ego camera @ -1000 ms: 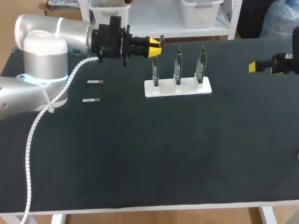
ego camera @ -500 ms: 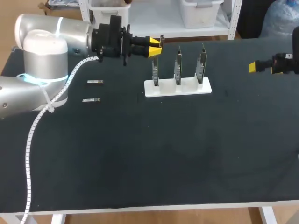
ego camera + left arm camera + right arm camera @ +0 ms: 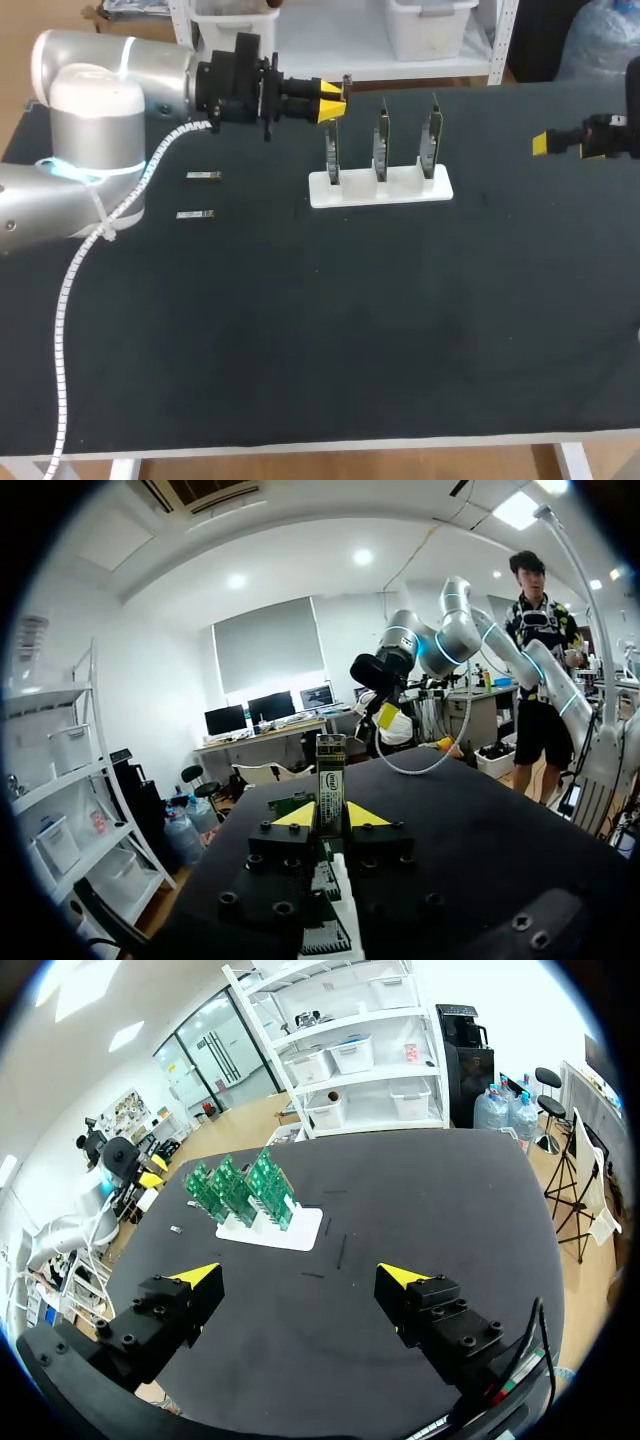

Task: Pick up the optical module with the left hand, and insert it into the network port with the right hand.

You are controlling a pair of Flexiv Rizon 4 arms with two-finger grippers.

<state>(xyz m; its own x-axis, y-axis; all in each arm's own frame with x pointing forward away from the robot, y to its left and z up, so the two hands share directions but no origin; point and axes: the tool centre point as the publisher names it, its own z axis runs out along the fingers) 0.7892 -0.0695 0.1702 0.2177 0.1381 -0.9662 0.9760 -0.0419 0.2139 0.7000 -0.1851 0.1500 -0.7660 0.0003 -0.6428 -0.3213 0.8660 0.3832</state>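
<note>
My left gripper [image 3: 332,102] hovers over the back end of the leftmost board, shut on an optical module [image 3: 346,84]. In the left wrist view the module [image 3: 330,778] is a slim metal bar with a label, clamped between the two yellow tips of the left gripper [image 3: 331,818] and sticking out ahead of them. Three green network boards [image 3: 381,140] stand upright in a white base [image 3: 380,187]. My right gripper [image 3: 548,143] is at the far right, well apart from the boards. In its own view the right gripper [image 3: 300,1278] is open and empty, the boards [image 3: 238,1188] far ahead.
Two more optical modules [image 3: 203,176] [image 3: 195,214] lie flat on the black table [image 3: 320,330], left of the white base. The left arm's white coiled cable [image 3: 75,290] hangs down along the table's left side.
</note>
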